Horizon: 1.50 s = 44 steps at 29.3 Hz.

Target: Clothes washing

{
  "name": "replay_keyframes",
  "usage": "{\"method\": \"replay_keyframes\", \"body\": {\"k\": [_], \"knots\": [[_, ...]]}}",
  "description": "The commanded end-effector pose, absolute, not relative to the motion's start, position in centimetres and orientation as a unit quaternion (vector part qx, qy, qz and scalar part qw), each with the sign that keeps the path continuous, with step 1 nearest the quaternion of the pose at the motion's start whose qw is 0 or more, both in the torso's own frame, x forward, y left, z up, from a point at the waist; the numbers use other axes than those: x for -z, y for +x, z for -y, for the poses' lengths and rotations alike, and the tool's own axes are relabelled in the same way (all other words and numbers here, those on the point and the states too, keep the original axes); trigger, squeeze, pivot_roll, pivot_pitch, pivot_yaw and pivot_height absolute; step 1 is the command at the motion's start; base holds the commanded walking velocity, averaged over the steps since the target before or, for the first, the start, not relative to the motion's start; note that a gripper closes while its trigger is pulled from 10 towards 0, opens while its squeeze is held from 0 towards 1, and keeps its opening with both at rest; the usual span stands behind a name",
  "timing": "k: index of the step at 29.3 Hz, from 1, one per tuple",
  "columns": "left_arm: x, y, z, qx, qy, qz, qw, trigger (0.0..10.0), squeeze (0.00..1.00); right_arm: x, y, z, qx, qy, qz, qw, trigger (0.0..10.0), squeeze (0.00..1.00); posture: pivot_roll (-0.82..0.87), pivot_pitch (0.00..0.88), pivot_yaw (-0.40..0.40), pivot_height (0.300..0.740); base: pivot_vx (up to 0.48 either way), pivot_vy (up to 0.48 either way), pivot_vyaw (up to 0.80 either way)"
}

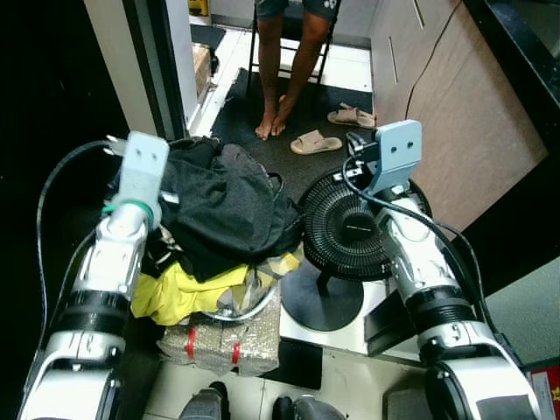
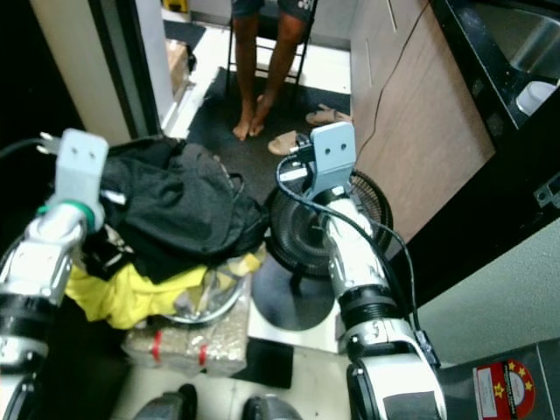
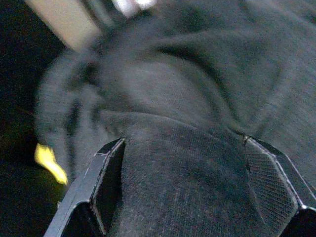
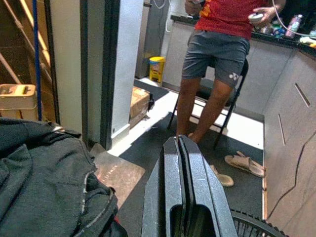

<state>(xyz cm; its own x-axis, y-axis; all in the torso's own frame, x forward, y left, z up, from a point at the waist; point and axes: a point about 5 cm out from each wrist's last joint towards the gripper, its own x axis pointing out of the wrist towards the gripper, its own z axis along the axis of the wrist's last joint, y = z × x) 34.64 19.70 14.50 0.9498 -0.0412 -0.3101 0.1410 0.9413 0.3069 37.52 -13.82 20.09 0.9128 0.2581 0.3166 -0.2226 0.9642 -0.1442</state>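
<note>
the dark clothes (image 1: 223, 206) lie heaped on top of a pile, over a yellow garment (image 1: 179, 289) and a wrapped bundle (image 1: 219, 341) that sits on the floor. the head views show the left arm reaching into the near-left side of the heap, its wrist block hiding the fingers. the left wrist view supplies what they lack: the left gripper (image 3: 185, 163) stands wide, one finger (image 3: 106, 182) on each side of a fold of dark cloth pressed between them, with a scrap of yellow at the heap's edge.

the right arm is raised above a black fan (image 1: 350, 232) that stands just beside the pile. the right wrist view shows the right gripper (image 4: 181, 163) with its fingers pressed flat together, holding nothing, clear of the clothes.

that view also shows a person (image 4: 217, 54) in a red top and grey shorts standing in front of a folding chair (image 4: 237, 98); the head views show bare legs only. sandals (image 1: 317, 141) lie on a dark mat (image 1: 289, 162). wooden cabinets (image 1: 446, 105) line the right; the floor is pale tile (image 1: 350, 385).
</note>
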Motion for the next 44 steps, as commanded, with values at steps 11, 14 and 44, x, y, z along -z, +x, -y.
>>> {"method": "replay_keyframes", "body": {"k": [11,14,44], "knots": [[-12.4,31.8,-17.7,0.089,0.119,-0.185,0.971,0.0,0.0,-19.3,37.2,14.2,-0.12,-0.048,0.163,0.978,10.0,0.0,0.06,0.076,-0.026,0.74,0.0,0.0,0.0],[-12.8,31.9,-17.6,0.084,0.111,-0.175,0.975,0.0,0.0,-19.3,37.2,14.2,-0.121,-0.048,0.163,0.978,10.0,0.0,0.06,0.072,-0.027,0.74,0.0,0.0,0.0],[-22.7,28.4,-8.7,0.276,0.014,0.06,0.959,10.0,0.0,-19.4,37.2,14.3,-0.115,-0.044,0.169,0.978,10.0,0.0,0.05,0.068,-0.014,0.74,0.0,0.0,0.0]]}}
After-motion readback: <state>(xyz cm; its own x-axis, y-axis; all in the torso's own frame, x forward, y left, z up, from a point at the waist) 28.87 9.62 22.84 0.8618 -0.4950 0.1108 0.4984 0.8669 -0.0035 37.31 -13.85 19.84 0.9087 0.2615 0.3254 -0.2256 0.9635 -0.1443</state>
